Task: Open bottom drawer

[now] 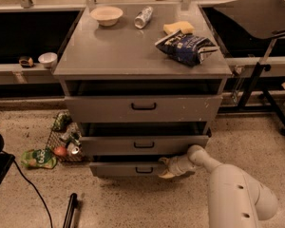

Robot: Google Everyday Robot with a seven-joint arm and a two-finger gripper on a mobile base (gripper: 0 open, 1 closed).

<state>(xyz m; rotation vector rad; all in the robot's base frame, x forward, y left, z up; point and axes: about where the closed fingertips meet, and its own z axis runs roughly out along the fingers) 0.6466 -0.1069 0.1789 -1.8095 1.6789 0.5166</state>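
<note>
The bottom drawer [118, 169] is the slimmest grey front at the foot of the grey cabinet, with a small black loop handle [144, 170] at its centre. It stands pulled out a little, less far than the drawer above. My gripper [165, 167] reaches in low from the right on a white arm [237, 194] and sits against the drawer front, just right of the handle. The mid-height drawer [144, 145] and the tallest top drawer [143, 107] are above it.
On the cabinet top [109, 51] are a bowl [107, 15], a can [143, 16], a yellow sponge [178, 27] and a blue chip bag [186, 47]. A wire basket with litter [64, 139] sits on the floor left. A black stand [256, 80] is right.
</note>
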